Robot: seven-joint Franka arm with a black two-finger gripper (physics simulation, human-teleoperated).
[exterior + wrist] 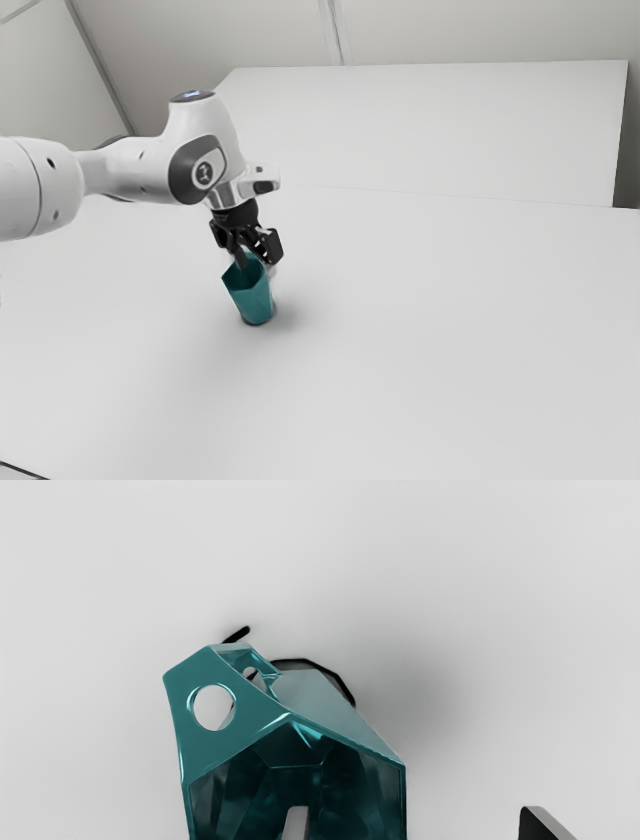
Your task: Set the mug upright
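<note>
In the exterior view my gripper (pixel 252 255) is at the top of the teal mug (pixel 252 292), which stands on its base, leaning slightly with its mouth up toward the exterior view's left. From the wrist view, the gripper (pixel 410 825) is open: one fingertip (pixel 297 824) is over or inside the mouth of the mug (pixel 350 705), the other fingertip (pixel 542 825) is outside it, apart from the wall. The handle, pierced by a round hole, points away from the fingers. How deep the inner fingertip reaches cannot be told.
The white table (pixel 420 360) spreads around the mug, which casts a soft shadow. A pale raised panel (pixel 430 130) stands at the back in the exterior view.
</note>
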